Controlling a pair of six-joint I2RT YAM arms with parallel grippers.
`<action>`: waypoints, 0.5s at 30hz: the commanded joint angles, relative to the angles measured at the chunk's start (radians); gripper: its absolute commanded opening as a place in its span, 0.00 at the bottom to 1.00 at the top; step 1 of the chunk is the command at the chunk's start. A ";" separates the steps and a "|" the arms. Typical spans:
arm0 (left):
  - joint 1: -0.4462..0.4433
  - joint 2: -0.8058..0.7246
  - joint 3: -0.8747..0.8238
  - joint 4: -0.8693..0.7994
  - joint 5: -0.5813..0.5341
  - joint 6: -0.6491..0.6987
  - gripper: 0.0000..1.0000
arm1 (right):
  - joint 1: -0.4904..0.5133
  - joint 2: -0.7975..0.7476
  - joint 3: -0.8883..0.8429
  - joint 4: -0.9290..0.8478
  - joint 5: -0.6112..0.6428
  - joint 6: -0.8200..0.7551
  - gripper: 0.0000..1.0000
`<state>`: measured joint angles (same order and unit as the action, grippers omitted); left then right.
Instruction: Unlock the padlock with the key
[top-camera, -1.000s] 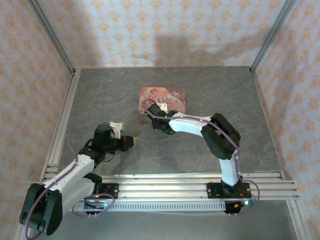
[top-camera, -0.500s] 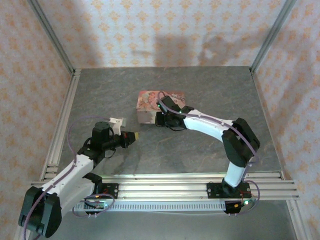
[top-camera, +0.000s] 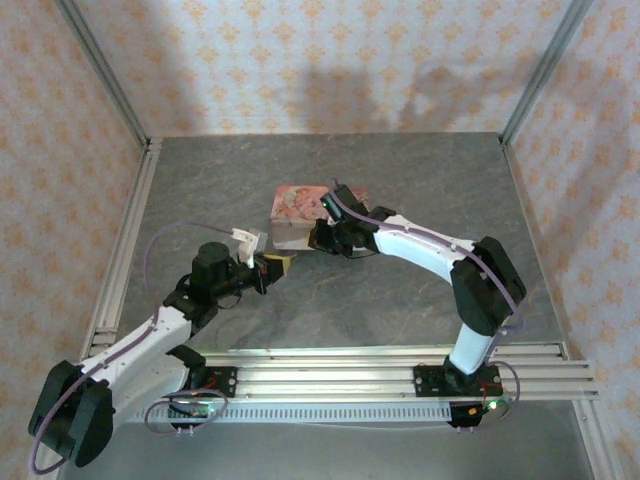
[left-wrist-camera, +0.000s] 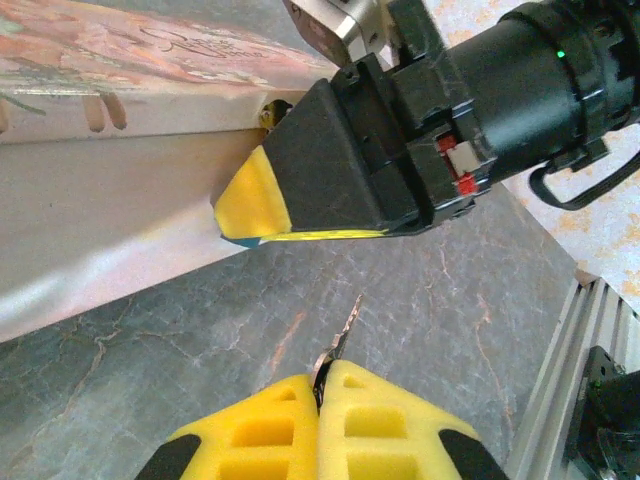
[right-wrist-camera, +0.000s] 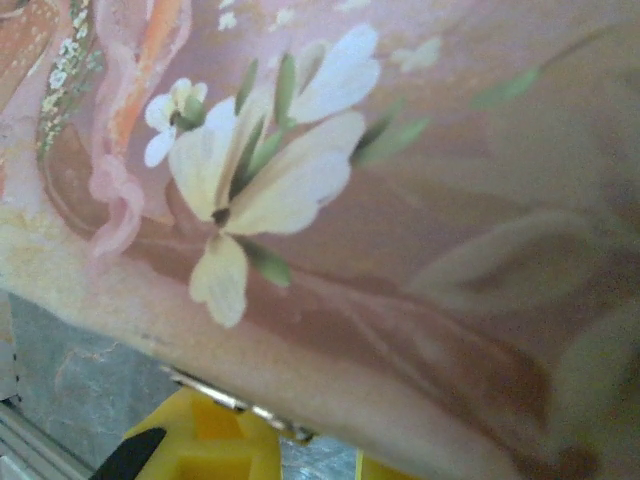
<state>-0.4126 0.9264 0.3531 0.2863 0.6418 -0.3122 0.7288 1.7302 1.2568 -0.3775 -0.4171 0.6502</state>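
Padlock, tiny and dark teal with a brass-gold part, sits at the front seam of a pink illustrated rectangular tin box near the middle of a grey stone-patterned table. From the left wrist it shows as little more than a brass glint, mostly hidden behind the right gripper, whose black finger with a yellow pad presses against the tin's pale front wall. Those jaws stand slightly apart, but whether they pinch the padlock cannot be told. The left gripper is fully closed, pinching a small thin metal key at its fingertips, blade pointing towards the right gripper, near but apart. Likely risks: the keyhole is out of sight, so the blade may strike the finger or the tin. The slim key, gripped only at its end, may twist or slip, and a push may slide the tin.
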 joint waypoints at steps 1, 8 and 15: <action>-0.005 0.048 -0.038 0.164 0.006 0.003 0.00 | -0.016 -0.060 0.019 0.051 -0.059 0.056 0.00; -0.003 0.140 -0.075 0.321 0.015 0.007 0.00 | -0.041 -0.067 0.011 0.067 -0.125 0.093 0.00; -0.002 0.197 -0.100 0.452 -0.010 0.008 0.00 | -0.045 -0.072 0.018 0.067 -0.169 0.106 0.00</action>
<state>-0.4126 1.1103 0.2649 0.6125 0.6453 -0.3126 0.6861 1.7134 1.2568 -0.3519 -0.5327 0.7280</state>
